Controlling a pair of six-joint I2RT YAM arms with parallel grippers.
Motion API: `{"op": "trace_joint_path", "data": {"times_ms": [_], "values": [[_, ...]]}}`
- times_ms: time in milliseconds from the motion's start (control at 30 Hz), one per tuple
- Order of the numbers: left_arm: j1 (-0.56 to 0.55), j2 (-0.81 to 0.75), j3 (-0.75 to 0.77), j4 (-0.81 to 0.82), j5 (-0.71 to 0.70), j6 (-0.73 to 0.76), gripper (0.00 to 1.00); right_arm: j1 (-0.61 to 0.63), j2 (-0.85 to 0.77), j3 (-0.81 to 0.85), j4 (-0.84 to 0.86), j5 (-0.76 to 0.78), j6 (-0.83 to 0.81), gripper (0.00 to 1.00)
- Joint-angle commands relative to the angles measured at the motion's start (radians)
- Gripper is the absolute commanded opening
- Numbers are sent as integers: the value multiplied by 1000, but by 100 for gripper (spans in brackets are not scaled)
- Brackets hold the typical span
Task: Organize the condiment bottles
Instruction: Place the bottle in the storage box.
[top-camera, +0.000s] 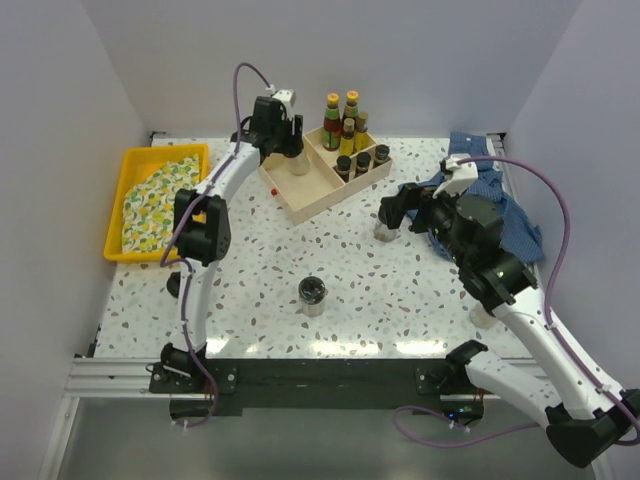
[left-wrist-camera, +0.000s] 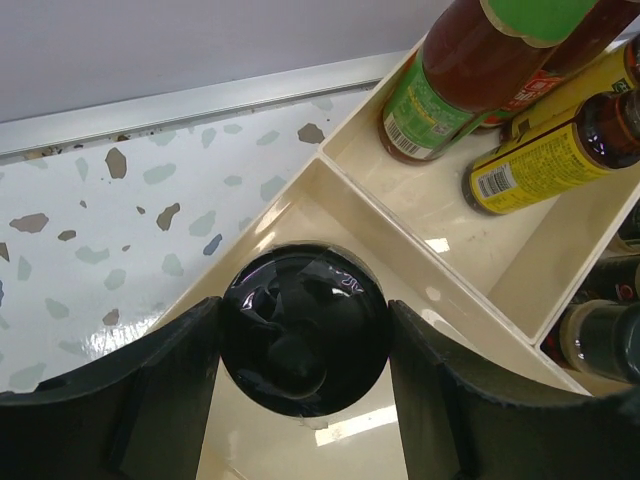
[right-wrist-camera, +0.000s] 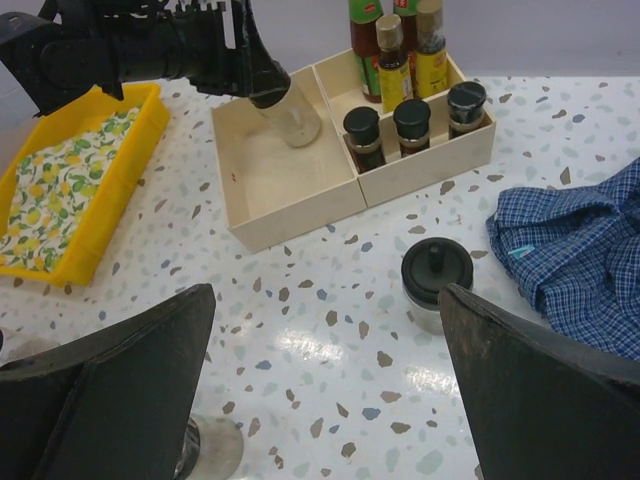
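Note:
My left gripper (top-camera: 290, 145) is shut on a squat clear jar with a black lid (left-wrist-camera: 303, 340). It holds the jar tilted over the large compartment of the pale wooden box (top-camera: 300, 202); the right wrist view shows this jar (right-wrist-camera: 290, 118) too. Tall red and yellow sauce bottles (top-camera: 340, 120) and small dark-capped ones (top-camera: 360, 160) stand in the box's other compartments. My right gripper (right-wrist-camera: 328, 290) is open and empty, high over the table. Another black-lidded jar (right-wrist-camera: 437, 280) stands just beyond its right finger. A third jar (top-camera: 312, 295) stands at the table's middle front.
A yellow tray (top-camera: 130, 158) with a lemon-print cloth lies at the left. A blue plaid cloth (top-camera: 510, 215) lies at the right, behind my right arm. One more clear jar (top-camera: 483, 315) peeks out beside the right arm.

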Motion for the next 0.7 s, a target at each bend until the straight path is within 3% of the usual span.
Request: {"op": "trace_joint_path", "data": {"times_ms": [0,67,133,167,333,567,667], "values": [[-5,2,66,113,-22,1,52,0,6,55,56,54,-40,99],[-6,-10,65,116,-49,9,73,0,9,61,52,57,-42,99],[-8,-43,57,116,-82,15,84,0,12,66,49,44,-42,99],[-9,-58,40,115,-94,13,100,0,12,69,37,38,-40,98],[1,-196,-39,92,-130,-34,100,0,10,95,-26,30,-28,99],[86,-392,-153,-83,-150,-184,100,0,32,136,-173,135,54,99],[107,-513,-284,-111,-267,-162,100,-1,32,165,-258,221,149,99]]}}
